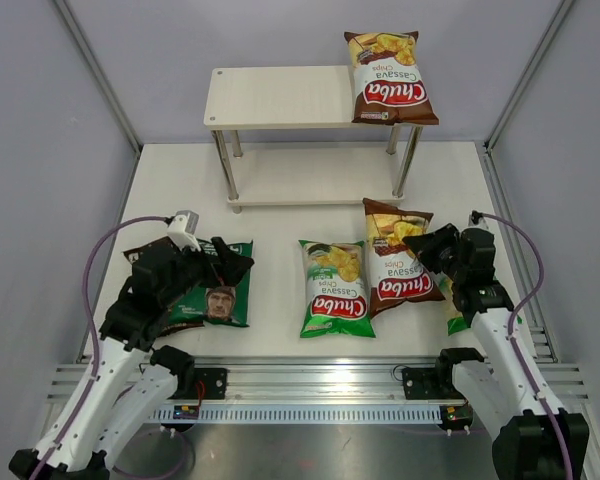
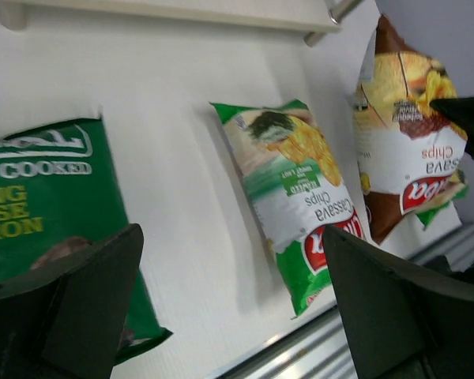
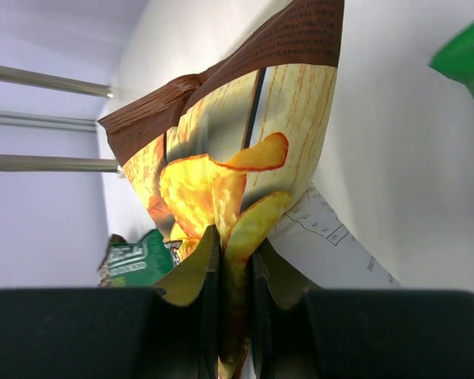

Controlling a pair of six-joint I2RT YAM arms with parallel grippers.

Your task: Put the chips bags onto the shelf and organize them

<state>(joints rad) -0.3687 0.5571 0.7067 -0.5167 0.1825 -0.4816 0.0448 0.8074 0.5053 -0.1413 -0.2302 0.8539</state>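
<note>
Top view, shelf (image 1: pixel 280 97): standing at the far end of the worktop (image 1: pixel 280 230), both cream boards facing me.
Top view, shelved bag (image 1: pixel 390 80): a brown-red Chuba bag is lying on the right end of the upper board, overhanging the front edge a little.
Top view, loose bags: a second brown-red bag (image 1: pixel 400 262) and a green Chuba bag (image 1: pixel 335 288) are lying side by side mid-worktop, with edges close together. The dark green face bag (image 1: pixel 218 292) is lying to the left. Another green bag (image 1: pixel 456 320) is peeking out under the right arm.
Top view, left tool (image 1: pixel 225 262): hovering over the face bag's upper edge.
Top view, right tool (image 1: pixel 427 250): sitting at the loose brown-red bag's right edge.
Left wrist view, left tool (image 2: pixel 231 237): fingers are spread wide and gripping nothing. The face bag (image 2: pixel 39 197) is lying under the left finger, the green Chuba bag (image 2: pixel 292 197) between the fingers and farther off.
Right wrist view, right tool (image 3: pixel 231 304): fingers are pressed together, pinching the edge of the brown-red bag (image 3: pixel 245 158), which is rising up off the white surface.
Right wrist view, background: the shelf's silver legs (image 3: pixel 47 163) are showing at the left.
</note>
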